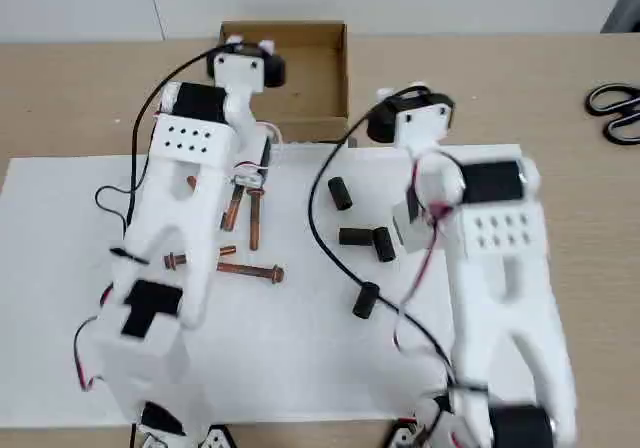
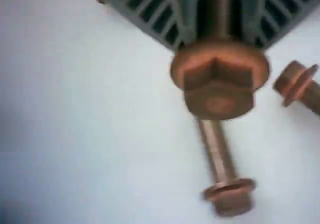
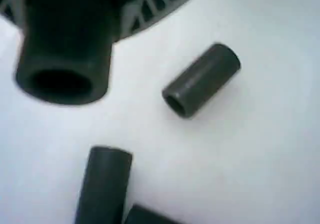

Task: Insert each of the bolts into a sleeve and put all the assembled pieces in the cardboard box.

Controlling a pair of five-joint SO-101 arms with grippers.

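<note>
Coppery metal bolt (image 2: 217, 84), matt black sleeve (image 3: 62, 59)

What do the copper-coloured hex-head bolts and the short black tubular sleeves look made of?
Copper-coloured bolts: probably metal, copper-toned plating, dull sheen, crisp flanged heads. Black sleeves: matte, smooth, likely plastic or rubber; can't tell which.

Bright, even light; soft shadows.

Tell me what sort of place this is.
Probably a lab or workshop bench set up for robot trials: a wooden table bearing a white sheet, copper bolts and black sleeves laid out near a cardboard box, scissors at the edge.
</note>
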